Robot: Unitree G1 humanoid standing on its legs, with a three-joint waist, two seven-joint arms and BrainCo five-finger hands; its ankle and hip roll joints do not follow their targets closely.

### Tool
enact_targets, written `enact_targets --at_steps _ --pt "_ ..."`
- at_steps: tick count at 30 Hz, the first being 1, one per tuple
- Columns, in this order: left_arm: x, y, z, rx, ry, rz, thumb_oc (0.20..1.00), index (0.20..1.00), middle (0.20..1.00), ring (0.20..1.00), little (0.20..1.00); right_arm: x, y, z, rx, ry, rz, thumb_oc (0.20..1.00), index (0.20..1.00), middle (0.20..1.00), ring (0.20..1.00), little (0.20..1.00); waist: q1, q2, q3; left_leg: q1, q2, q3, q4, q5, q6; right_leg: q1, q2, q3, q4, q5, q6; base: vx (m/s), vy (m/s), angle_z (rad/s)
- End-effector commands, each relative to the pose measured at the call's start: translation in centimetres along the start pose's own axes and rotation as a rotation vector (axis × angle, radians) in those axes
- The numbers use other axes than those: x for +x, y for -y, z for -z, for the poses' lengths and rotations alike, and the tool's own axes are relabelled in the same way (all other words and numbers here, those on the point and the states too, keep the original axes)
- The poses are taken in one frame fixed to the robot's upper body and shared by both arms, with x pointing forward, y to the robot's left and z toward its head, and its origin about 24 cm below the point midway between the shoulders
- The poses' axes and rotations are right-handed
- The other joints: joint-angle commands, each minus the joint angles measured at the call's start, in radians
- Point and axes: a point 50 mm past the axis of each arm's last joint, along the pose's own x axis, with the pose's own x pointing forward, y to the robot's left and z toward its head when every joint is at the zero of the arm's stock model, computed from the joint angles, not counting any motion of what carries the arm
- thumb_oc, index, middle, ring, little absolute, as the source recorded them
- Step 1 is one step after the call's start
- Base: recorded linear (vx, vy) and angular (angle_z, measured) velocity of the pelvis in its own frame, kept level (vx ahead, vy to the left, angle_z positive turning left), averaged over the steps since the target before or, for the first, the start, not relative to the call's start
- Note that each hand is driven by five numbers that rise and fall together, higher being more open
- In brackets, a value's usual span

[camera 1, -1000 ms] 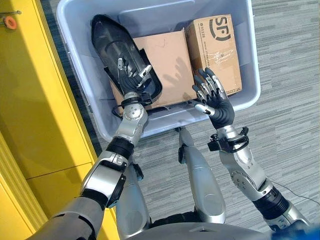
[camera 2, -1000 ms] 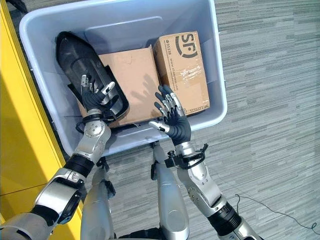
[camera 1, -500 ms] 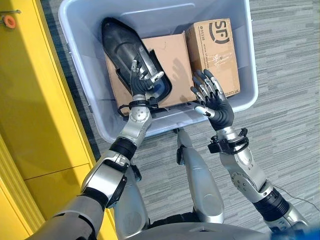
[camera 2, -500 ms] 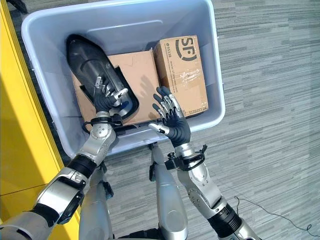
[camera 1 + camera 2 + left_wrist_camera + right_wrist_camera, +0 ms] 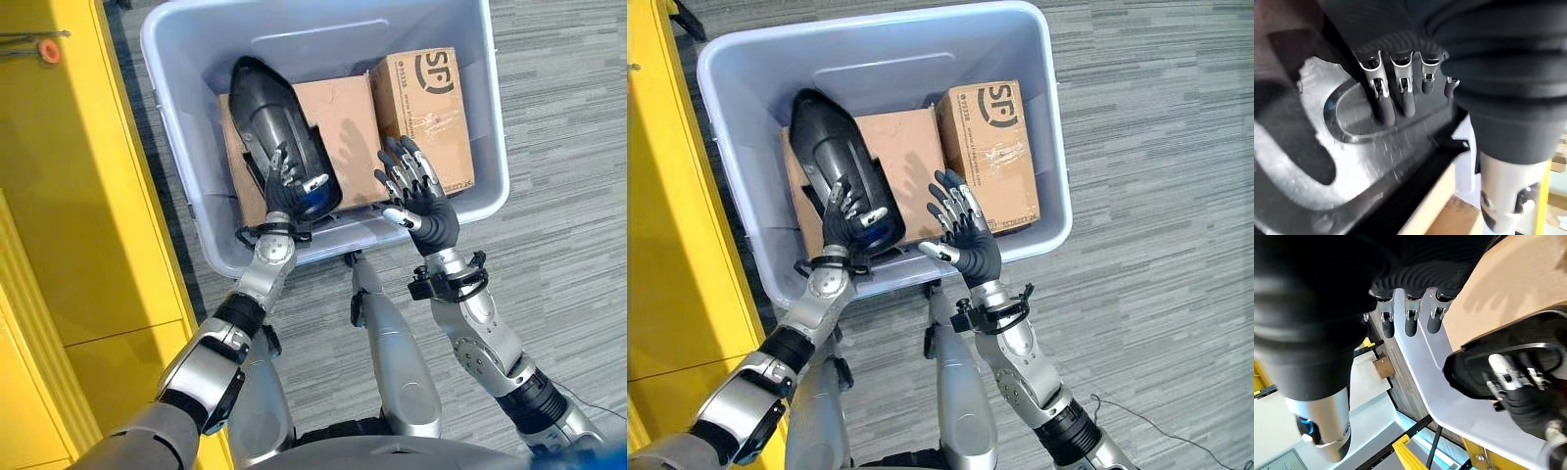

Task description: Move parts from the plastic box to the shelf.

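Seemingly left hand (image 5: 284,186) touches glossy black moulded part (image 5: 277,122) in plastic box (image 5: 186,59).

A smooth grey plastic box (image 5: 176,108) holds matt cardboard cartons (image 5: 431,108) and a glossy black part (image 5: 274,122).

Grey striped carpet floor (image 5: 558,225), yellow unit (image 5: 88,245) along the robot's left.
Carpet runs in narrow grey bands across the whole open area, evenly lit. The yellow unit has flat panels with a horizontal seam low down; a small orange fitting (image 5: 49,49) sits near its top edge.
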Motion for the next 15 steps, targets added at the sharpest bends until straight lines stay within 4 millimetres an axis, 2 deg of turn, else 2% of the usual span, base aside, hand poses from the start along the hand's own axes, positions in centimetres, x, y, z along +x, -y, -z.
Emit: enact_targets --at_steps 1,6,7,8,9,10,11,13,14,15 --pt "-2.8 -0.8 4.5 0.075 -0.187 0.013 1.0 1.0 1.0 1.0 1.0 -0.1 -0.3 -2.4 0.001 0.119 -0.037 1.0 1.0 1.0 1.0 1.0 -0.003 0.019 -0.003 -0.013 0.02 -0.039 0.074 -0.038 0.018 0.041 -0.051 -0.029 0.16 -0.201 0.083 0.0 0.0 0.0" --pt "-2.9 -1.5 3.7 0.078 -0.137 0.023 1.0 1.0 1.0 1.0 1.0 0.0 -0.1 -2.6 -0.005 0.131 -0.026 1.0 1.0 1.0 1.0 1.0 0.006 0.029 -0.007 -0.005 0.018 -0.04 0.071 -0.038 0.019 0.054 -0.054 -0.031 0.157 -0.202 0.085 -0.01 0.001 0.0" --pt "-2.9 -1.7 2.9 0.079 -0.092 0.037 1.0 1.0 1.0 1.0 1.0 0.0 0.1 -2.8 -0.015 0.14 -0.025 1.0 1.0 1.0 1.0 1.0 0.008 0.028 -0.011 -0.013 0.012 -0.036 0.069 -0.017 0.027 0.048 -0.059 -0.031 0.151 -0.184 0.078 0.0 0.0 0.0" --pt "-3.0 -1.7 3.0 0.079 -0.095 0.038 1.0 1.0 1.0 1.0 1.0 0.0 0.1 -2.7 -0.015 0.138 -0.024 1.0 1.0 1.0 1.0 1.0 0.01 0.034 -0.012 0.001 0.016 -0.041 0.068 -0.039 0.02 0.061 -0.055 -0.031 0.155 -0.204 0.085 -0.06 0.004 0.01" --pt "-2.9 -1.9 2.3 0.069 -0.064 0.041 1.0 1.0 1.0 1.0 1.0 0.1 0.1 -2.9 -0.017 0.149 -0.021 1.0 1.0 1.0 1.0 1.0 0.01 0.031 -0.012 -0.011 0.011 -0.035 0.068 -0.018 0.027 0.051 -0.06 -0.033 0.151 -0.184 0.078 0.07 0.016 0.0" --pt "-2.9 -2.1 1.9 0.069 -0.044 0.039 1.0 1.0 1.0 1.0 1.0 0.0 0.2 -3.1 -0.019 0.154 -0.016 1.0 1.0 1.0 1.0 1.0 0.013 0.037 -0.016 0.005 0.015 -0.04 0.067 -0.04 0.021 0.064 -0.056 -0.033 0.154 -0.205 0.085 -0.07 0.003 0.0" --pt "-2.8 -2.3 1.3 0.055 -0.018 0.039 1.0 1.0 1.0 1.0 1.0 0.1 0.3 -3.2 -0.023 0.161 -0.014 1.0 1.0 1.0 1.0 1.0 0.012 0.034 -0.017 -0.007 0.011 -0.035 0.067 -0.019 0.027 0.054 -0.06 -0.033 0.149 -0.185 0.078 0.0 0.0 0.0" --pt "-2.6 -2.4 0.2 0.019 0.031 0.037 1.0 1.0 1.0 1.0 1.0 0.2 0.4 -3.3 -0.026 0.171 -0.007 1.0 1.0 1.0 1.0 1.0 0.014 0.036 -0.021 -0.005 0.01 -0.034 0.067 -0.02 0.027 0.055 -0.06 -0.032 0.15 -0.187 0.078 -0.04 0.004 0.0" --pt "-2.5 -2.4 -1.7 -0.042 0.111 0.044 1.0 1.0 1.0 1.0 1.0 0.3 0.5 -3.5 -0.031 0.186 0.004 1.0 1.0 1.0 1.0 1.0 0.016 0.042 -0.024 -0.003 0.008 -0.035 0.066 -0.021 0.028 0.059 -0.061 -0.032 0.149 -0.188 0.078 0.0 0.0 0.0" --pt "-2.5 -2.4 -1.7 -0.042 0.111 0.044 1.0 1.0 1.0 1.0 1.0 0.3 0.5 -3.5 -0.031 0.186 0.004 1.0 1.0 1.0 1.0 1.0 0.016 0.042 -0.024 -0.003 0.008 -0.035 0.066 -0.021 0.028 0.059 -0.061 -0.032 0.149 -0.188 0.078 0.0 0.0 0.0"
